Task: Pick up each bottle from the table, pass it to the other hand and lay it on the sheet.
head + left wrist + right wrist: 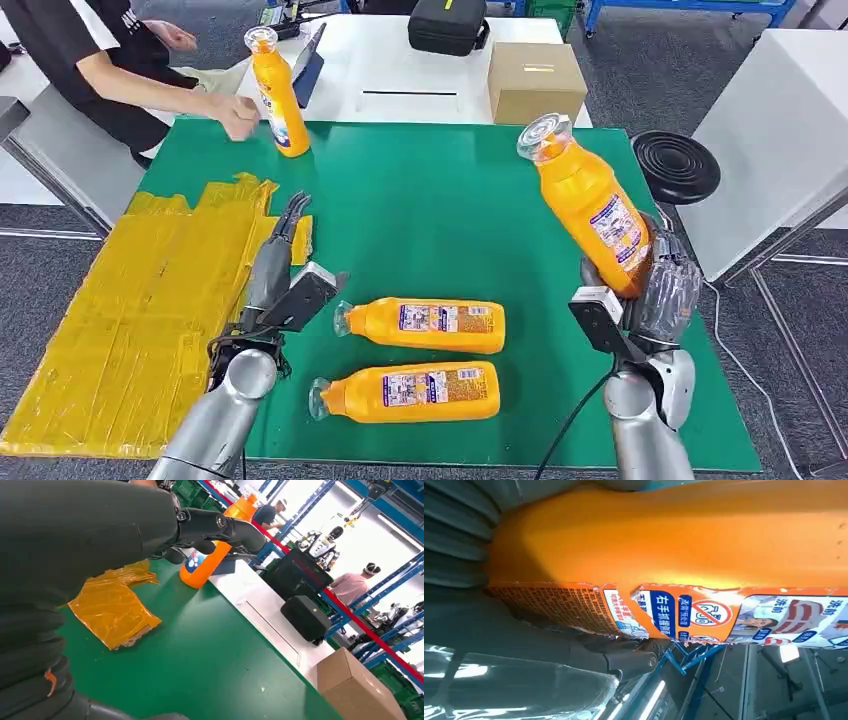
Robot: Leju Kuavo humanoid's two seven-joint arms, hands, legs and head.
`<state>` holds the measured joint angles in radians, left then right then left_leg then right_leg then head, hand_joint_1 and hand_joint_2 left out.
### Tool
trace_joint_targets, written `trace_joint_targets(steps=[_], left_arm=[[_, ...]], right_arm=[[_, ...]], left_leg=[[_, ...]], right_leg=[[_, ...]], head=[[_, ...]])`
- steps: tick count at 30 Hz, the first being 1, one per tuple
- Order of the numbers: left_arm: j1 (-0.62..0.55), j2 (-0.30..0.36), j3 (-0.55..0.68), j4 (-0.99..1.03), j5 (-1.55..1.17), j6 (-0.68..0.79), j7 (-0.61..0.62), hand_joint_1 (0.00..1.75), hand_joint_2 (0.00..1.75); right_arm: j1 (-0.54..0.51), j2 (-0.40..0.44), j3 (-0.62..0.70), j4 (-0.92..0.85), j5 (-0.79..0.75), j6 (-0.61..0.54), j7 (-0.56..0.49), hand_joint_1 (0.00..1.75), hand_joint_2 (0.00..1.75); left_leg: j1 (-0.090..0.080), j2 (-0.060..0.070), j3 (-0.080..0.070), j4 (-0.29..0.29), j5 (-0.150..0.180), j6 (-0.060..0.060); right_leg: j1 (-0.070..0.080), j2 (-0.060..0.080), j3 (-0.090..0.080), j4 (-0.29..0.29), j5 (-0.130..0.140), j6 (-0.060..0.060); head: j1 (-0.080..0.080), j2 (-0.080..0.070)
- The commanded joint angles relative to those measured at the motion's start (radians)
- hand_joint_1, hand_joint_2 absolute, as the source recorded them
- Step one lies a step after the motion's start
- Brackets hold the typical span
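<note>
Plastic, glossy and orange: we see our right hand (648,290) clamped around the base of a labelled bottle (590,205), cap tilted toward eleven o'clock. Two more bottles (425,325) (410,392) lie flat on the green mat (440,200) (necks pointing at nine o'clock). Our left hand (285,235) holds nothing, fingers extended close together beside the crinkled yellow sheet (140,310). At eleven o'clock a person's hand (237,115) is beside an upright bottle (277,95).
</note>
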<state>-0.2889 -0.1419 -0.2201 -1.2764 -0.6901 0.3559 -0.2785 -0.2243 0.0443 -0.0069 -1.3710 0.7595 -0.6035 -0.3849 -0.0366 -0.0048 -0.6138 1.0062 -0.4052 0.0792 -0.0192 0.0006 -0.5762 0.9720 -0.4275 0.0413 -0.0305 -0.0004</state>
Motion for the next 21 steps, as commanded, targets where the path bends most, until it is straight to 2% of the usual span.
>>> trace_joint_targets(steps=[1, 2, 3, 4, 7, 8, 10, 12, 13, 21], left_arm=[[-0.038, 0.016, -0.010, 0.062, 0.002, -0.004, 0.006, 0.00, 1.75], [-0.179, -0.016, 0.000, 0.046, 0.504, -0.506, 0.000, 0.00, 1.75], [-0.245, -0.016, -0.050, 0.036, 0.732, -0.549, 0.074, 0.00, 1.75], [-0.266, -0.006, -0.083, 0.034, 0.747, -0.514, 0.086, 0.00, 1.75], [-0.256, 0.017, -0.133, 0.034, 0.728, -0.454, 0.069, 0.00, 1.75], [-0.248, 0.023, -0.138, 0.034, 0.732, -0.448, 0.062, 0.00, 1.75], [-0.240, 0.030, -0.142, 0.035, 0.736, -0.445, 0.051, 0.00, 1.75], [-0.240, 0.037, -0.153, 0.034, 0.705, -0.418, 0.038, 0.00, 1.75], [-0.239, 0.038, -0.154, 0.035, 0.704, -0.417, 0.038, 0.00, 1.75], [-0.239, 0.043, -0.147, 0.030, 0.706, -0.406, 0.038, 0.00, 1.75]], right_arm=[[-0.018, 0.004, 0.017, 0.012, -0.006, -0.007, -0.001, 1.75, 1.75], [-0.117, 0.069, 0.233, 0.189, -0.008, 0.188, -0.179, 1.75, 1.75], [-0.193, 0.136, 0.308, 0.349, 0.010, 0.074, -0.152, 1.75, 1.75], [-0.227, 0.147, 0.350, 0.417, -0.014, 0.023, -0.148, 1.75, 1.75], [-0.241, 0.111, 0.397, 0.429, -0.075, -0.002, -0.144, 1.75, 1.75], [-0.235, 0.099, 0.399, 0.414, -0.082, 0.004, -0.143, 1.75, 1.75], [-0.226, 0.083, 0.400, 0.391, -0.089, 0.014, -0.141, 1.75, 1.75], [-0.220, 0.079, 0.395, 0.373, -0.099, 0.015, -0.141, 1.75, 1.75], [-0.221, 0.078, 0.394, 0.368, -0.102, 0.012, -0.143, 1.75, 1.75], [-0.229, 0.079, 0.401, 0.357, -0.110, 0.012, -0.148, 1.75, 1.75]], left_leg=[[0.002, 0.000, 0.002, -0.001, 0.000, -0.007], [0.002, 0.000, 0.003, -0.001, 0.000, -0.008], [0.003, 0.004, -0.002, 0.003, 0.000, -0.006], [0.004, 0.006, -0.002, 0.003, 0.000, -0.008], [0.005, 0.011, -0.004, 0.001, 0.004, -0.010], [0.006, 0.009, -0.006, -0.001, 0.006, -0.009], [0.003, 0.001, -0.005, -0.002, 0.008, -0.008], [0.005, 0.000, -0.004, -0.003, 0.009, -0.011], [0.005, 0.000, -0.006, -0.001, 0.009, -0.009], [0.005, 0.002, -0.008, -0.001, 0.009, -0.011]], right_leg=[[0.001, 0.000, 0.002, -0.001, 0.000, -0.003], [0.001, 0.000, 0.003, -0.002, 0.000, -0.004], [0.002, 0.004, -0.002, 0.001, 0.002, -0.003], [0.003, 0.006, -0.003, 0.002, 0.002, -0.004], [0.004, 0.011, -0.003, 0.000, 0.007, -0.004], [0.003, 0.007, -0.005, -0.001, 0.010, -0.008], [0.000, 0.001, -0.007, 0.000, 0.008, -0.004], [0.002, -0.001, -0.006, -0.003, 0.010, -0.006], [0.001, 0.000, -0.008, -0.001, 0.009, -0.004], [0.002, 0.001, -0.006, 0.000, 0.009, -0.005]], head=[[0.000, 0.000], [0.000, 0.000], [0.000, 0.000], [0.000, 0.000], [0.000, 0.000], [0.000, 0.000], [0.000, 0.000], [0.000, 0.000], [0.000, 0.000], [0.000, 0.000]])
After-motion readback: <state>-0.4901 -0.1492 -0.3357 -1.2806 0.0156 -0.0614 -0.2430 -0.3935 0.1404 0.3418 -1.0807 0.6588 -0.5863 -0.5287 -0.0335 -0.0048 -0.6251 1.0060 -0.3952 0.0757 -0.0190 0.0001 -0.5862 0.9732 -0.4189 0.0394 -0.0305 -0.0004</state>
